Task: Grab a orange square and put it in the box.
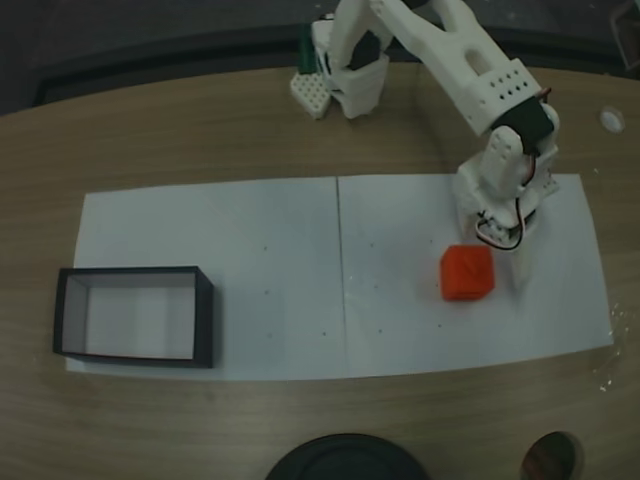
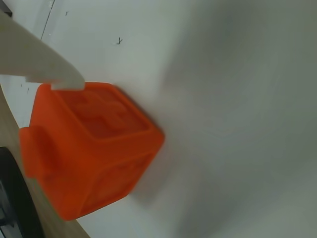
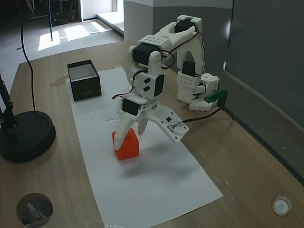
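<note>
The pincer [image 3: 131, 135] is beside the orange square [image 3: 126, 145], jaws wide for gripping; the box [image 3: 84, 79] sits well apart.

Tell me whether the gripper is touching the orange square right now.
Not touching. In the wrist view a white fingertip only overlaps the top edge of the orange square. A fixed view shows the gripper beside the square, not yet around it.

orange square [image 1: 467, 273] on paper [image 1: 250, 260], right | box [image 1: 133, 316] far left | gripper [image 1: 497, 262] beside square
</note>
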Controlling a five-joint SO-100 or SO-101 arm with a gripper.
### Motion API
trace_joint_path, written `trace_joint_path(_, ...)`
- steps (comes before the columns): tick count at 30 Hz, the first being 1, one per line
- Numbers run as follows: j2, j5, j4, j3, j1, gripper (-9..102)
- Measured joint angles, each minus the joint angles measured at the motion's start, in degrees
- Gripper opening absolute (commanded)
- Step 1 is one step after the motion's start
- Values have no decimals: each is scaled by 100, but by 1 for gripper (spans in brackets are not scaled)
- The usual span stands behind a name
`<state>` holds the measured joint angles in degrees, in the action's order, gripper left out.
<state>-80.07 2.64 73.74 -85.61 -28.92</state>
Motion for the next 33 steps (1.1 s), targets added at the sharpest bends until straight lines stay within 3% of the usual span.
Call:
trace_joint_path(25,369,396,-114,53,738,39)
trace_joint_path(33,369,396,-141,62,773,15)
